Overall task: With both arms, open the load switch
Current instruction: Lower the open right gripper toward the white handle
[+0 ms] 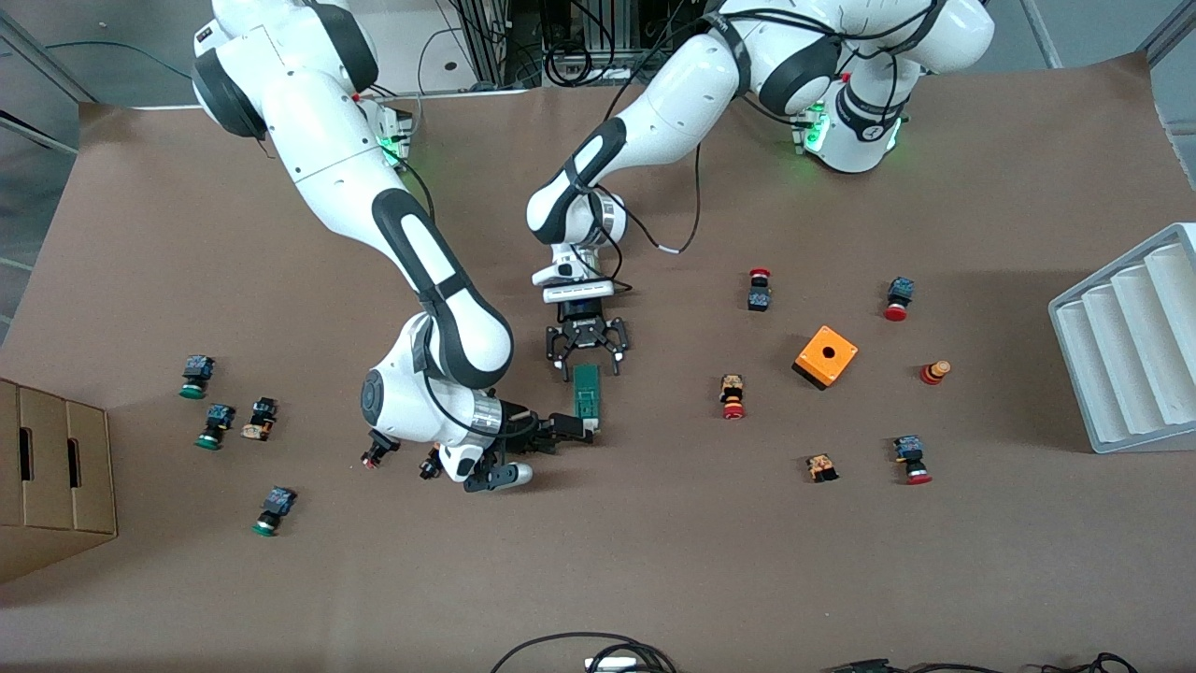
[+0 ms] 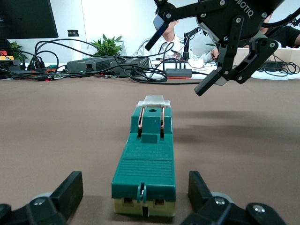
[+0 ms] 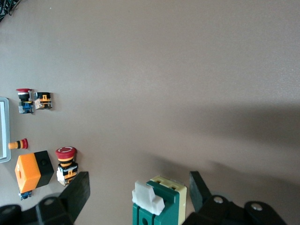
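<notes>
Dark-green load switch (image 1: 586,397) lies flat on the brown table (image 1: 654,561) between the 2 grippers, its white lever piece (image 3: 148,198) at the end nearer the front camera. The left gripper (image 1: 588,358) sits low at the switch's other end, fingers spread, not touching it. The right gripper (image 1: 572,428) hovers above and to one side of the lever end, fingers (image 3: 75,193) spread wide.

On the table, 1 load switch (image 1: 586,393), 1 orange box (image 1: 826,356), 3 green-capped push buttons (image 1: 194,376), 6 red-capped push buttons (image 1: 759,290), 2 small orange-and-black blocks (image 1: 820,467), 1 cardboard box (image 1: 56,467) and 1 white ribbed tray (image 1: 1074,374) are being counted.
</notes>
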